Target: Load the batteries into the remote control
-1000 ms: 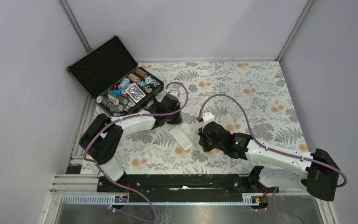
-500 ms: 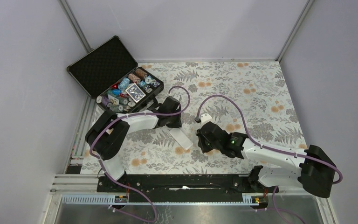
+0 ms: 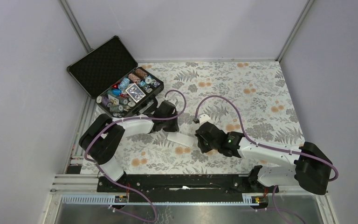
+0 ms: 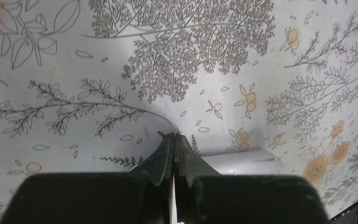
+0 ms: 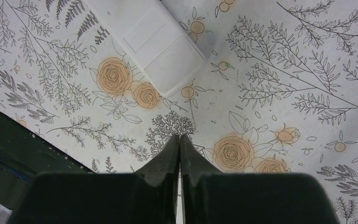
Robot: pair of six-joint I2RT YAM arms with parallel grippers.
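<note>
1. Looking round: an open black case [image 3: 101, 65] sits at the far-left corner of the cloth, lid tipped back, tray packed with thread spools and other small items. It is well apart from the remote. Purple cables [image 3: 223, 100] loop off both wrists above the cloth.
2. The remote control [image 3: 179, 138] lies flat at front-centre, between the two arms' tips. The right arm's tip is just beside its right end; the left arm's tip is near its left end.
3. Its long axis runs left-right in the overhead view, right end slightly nearer the bases. The plain white back faces up, cover seam visible.
4. Left gripper [image 4: 173, 136]: fingers pressed together, pinching nothing. Right gripper [image 5: 179, 137]: same, pointing at bare cloth short of the remote.
5. Surface: white cloth [image 3: 261, 93], grey ferns, orange flowers. Room: plain lilac-grey walls [image 3: 191, 28], metal corner posts, black rail [image 3: 182, 182] along the near edge.
</note>
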